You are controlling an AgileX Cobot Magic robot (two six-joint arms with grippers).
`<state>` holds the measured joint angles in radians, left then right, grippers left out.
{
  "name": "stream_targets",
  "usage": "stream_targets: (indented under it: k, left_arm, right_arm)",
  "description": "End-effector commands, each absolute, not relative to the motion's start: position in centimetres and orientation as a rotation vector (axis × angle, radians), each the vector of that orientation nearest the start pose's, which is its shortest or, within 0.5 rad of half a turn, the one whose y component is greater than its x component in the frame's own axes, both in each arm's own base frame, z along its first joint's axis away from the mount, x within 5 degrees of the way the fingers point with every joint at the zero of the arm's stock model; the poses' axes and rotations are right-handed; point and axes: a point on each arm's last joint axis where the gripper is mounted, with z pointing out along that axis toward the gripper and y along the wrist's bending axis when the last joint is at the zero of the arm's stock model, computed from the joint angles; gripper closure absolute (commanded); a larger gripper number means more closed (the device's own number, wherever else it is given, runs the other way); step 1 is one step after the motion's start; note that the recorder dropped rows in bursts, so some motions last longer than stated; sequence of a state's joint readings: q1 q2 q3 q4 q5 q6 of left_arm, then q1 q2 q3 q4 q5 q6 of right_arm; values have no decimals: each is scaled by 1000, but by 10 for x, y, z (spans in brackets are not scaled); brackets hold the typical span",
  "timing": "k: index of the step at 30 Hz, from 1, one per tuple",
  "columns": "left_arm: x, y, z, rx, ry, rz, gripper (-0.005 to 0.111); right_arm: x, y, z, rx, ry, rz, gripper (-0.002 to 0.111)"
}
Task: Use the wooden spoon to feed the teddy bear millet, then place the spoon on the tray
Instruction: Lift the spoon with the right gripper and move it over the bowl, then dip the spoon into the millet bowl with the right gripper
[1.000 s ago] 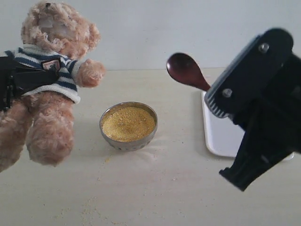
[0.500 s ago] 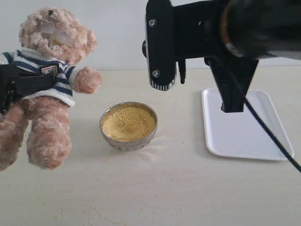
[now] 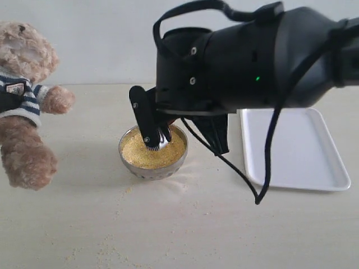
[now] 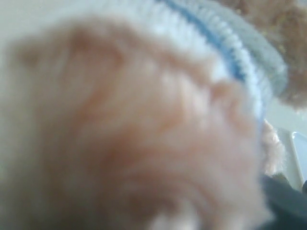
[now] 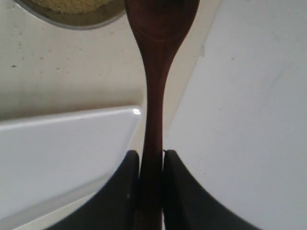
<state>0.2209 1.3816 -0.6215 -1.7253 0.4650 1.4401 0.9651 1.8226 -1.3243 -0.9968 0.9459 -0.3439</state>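
Millet fills a bowl and dusts the pale bench before a plain white wall. The right pincer clamps the wooden spoon; the left pincer holds the teddy bear.

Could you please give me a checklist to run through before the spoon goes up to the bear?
1. Grip on the wooden spoon by the right gripper: ok, the handle sits between its jaws.
2. Spoon at the bowl of millet: ok.
3. Millet on the spoon: cannot tell, its end is cut off or hidden by the arm.
4. The teddy bear held off the table by the left gripper: ok.
5. The tray free for the spoon: ok, its visible part is bare.
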Motion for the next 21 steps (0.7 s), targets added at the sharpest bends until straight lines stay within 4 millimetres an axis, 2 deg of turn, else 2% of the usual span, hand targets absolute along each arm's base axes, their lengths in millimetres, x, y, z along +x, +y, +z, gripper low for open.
stream_targets:
  k: [1,4,11,14,16,18,21]
  left_arm:
    - [269,18,219,-293,2129,-574,102]
    - [271,18,213,-302,2148,-581,102]
    - [272,17,211,-299,2152,-596,102]
    - [272,17,211,-297,2151,-601,102]
    - [272,17,211,-295,2151,-603,102]
    - [272,16,212,-292,2150,-609,102]
    - [272,16,212,-291,2149,-611,102]
  right_arm:
    - [271,284,237,-2019,1510,-979,108]
    - [266,293,237,-2012,1470,-906,108]
    - [267,293,232,-2057,1472,-919,108]
    - [269,297,223,-2101,1418,-915,108]
    - [272,297,215,-2129,1401,-979,108]
    - [274,295,206,-2156,1412,-1056,108]
    - [276,296,199,-2153,1431,-1059,108]
